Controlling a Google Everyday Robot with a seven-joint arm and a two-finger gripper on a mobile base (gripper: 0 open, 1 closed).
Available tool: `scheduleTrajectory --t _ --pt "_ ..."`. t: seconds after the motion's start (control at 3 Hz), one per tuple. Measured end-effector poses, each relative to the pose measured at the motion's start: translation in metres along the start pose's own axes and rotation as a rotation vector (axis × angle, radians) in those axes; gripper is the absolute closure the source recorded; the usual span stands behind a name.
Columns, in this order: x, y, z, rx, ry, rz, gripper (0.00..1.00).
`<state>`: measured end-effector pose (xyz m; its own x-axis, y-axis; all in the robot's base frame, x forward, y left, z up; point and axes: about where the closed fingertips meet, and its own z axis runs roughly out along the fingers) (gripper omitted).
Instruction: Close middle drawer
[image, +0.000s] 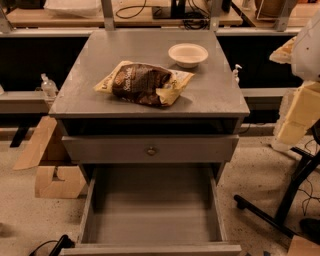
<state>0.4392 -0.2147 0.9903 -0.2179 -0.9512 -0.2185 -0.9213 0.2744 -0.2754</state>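
Note:
The middle drawer (150, 210) is pulled far out of the grey cabinet (150, 65) towards the camera. Its long box body is open and empty. Only the top edge of its front (150, 248) shows, at the bottom of the view, and its knob is hidden. Above it is a taller grey drawer front with a brassy knob (151, 150), with a dark gap between it and the cabinet top. My gripper is in view. Its white and cream parts (302, 100) show at the right edge, apart from the drawer.
On the cabinet top lie a brown and yellow snack bag (142, 84) and a white bowl (188, 54). A black stand (295, 195) is on the floor to the right. Cardboard pieces (50, 165) lean at the left. A black cable (55, 245) lies at the bottom left.

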Motion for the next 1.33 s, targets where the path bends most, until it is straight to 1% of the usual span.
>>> scheduleTrajectory --t 0.33,0.67,1.0,1.33 --pt "0.001 0.002 0.004 0.007 -0.01 0.009 0.0" --pt "0.008 0.02 0.05 -0.042 -0.076 0.045 0.0" --pt "0.032 0.05 0.122 -0.086 -0.126 0.11 0.19" --pt "0.056 0.089 0.202 -0.136 -0.16 0.173 0.42"
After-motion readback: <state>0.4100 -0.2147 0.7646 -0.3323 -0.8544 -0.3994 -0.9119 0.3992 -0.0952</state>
